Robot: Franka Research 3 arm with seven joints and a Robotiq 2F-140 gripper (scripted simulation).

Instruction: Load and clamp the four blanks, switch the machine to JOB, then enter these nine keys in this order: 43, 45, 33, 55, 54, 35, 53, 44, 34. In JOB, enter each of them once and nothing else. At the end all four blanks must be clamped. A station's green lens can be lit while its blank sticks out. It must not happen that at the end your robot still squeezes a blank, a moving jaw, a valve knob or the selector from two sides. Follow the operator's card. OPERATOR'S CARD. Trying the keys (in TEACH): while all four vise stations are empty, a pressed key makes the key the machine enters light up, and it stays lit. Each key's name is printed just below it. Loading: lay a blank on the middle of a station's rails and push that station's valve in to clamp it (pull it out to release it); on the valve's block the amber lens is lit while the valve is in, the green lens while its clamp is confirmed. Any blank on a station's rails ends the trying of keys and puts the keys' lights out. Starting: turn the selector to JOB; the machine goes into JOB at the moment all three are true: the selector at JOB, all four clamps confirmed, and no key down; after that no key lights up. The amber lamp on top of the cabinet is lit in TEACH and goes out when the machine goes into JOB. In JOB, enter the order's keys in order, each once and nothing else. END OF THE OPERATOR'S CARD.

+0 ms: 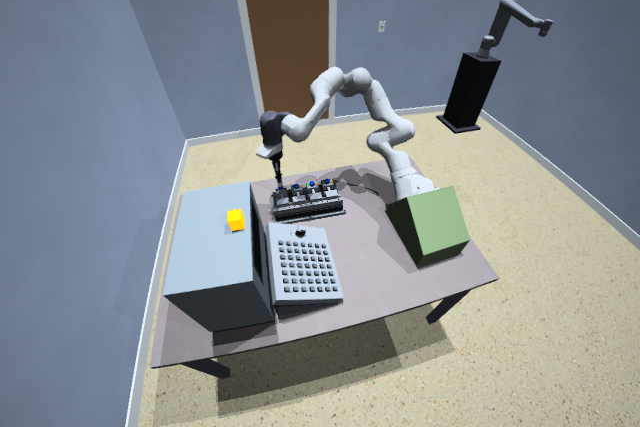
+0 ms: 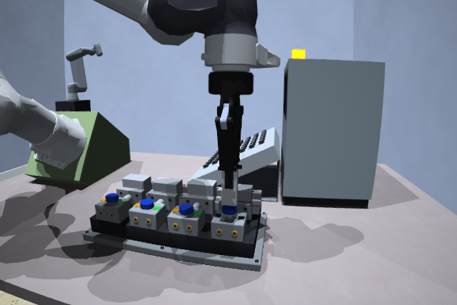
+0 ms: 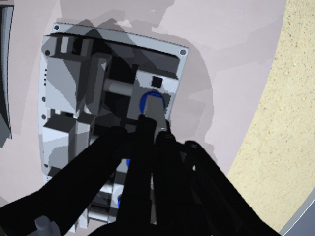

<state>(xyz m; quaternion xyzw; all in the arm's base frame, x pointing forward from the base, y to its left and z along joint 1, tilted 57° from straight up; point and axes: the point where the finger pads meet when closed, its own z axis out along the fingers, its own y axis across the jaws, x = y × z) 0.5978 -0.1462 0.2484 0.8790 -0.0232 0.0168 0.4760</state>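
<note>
In the exterior view, left to right, three blue knobs sit beside lit lenses; then our hand (image 1: 280, 186) (image 2: 229, 203) (image 3: 152, 108), closed on nothing, stands over the fourth valve knob (image 2: 229, 210) (its lenses look dark), seemingly touching. We need straight down; the table's (image 1: 361, 257) (image 2: 313, 253) (image 3: 202, 29) outer side leaves room.
</note>
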